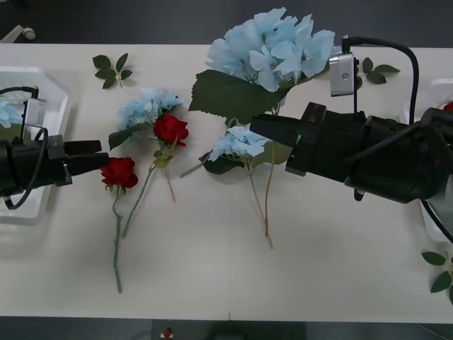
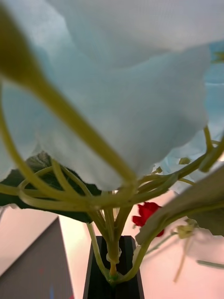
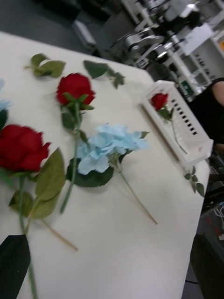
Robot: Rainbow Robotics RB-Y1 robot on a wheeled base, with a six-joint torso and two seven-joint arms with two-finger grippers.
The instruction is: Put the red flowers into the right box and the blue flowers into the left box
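My right gripper is pinched on the stem of a big blue flower, whose head hangs over the far middle of the table; in the right wrist view the stem sits between my black fingers. My left gripper hovers spread open just beside a red rose. A second rose lies near two smaller blue flowers. The left box at the table's left edge has a blue flower in it. The right box holds one red rose. Loose leaf sprigs lie around the table.
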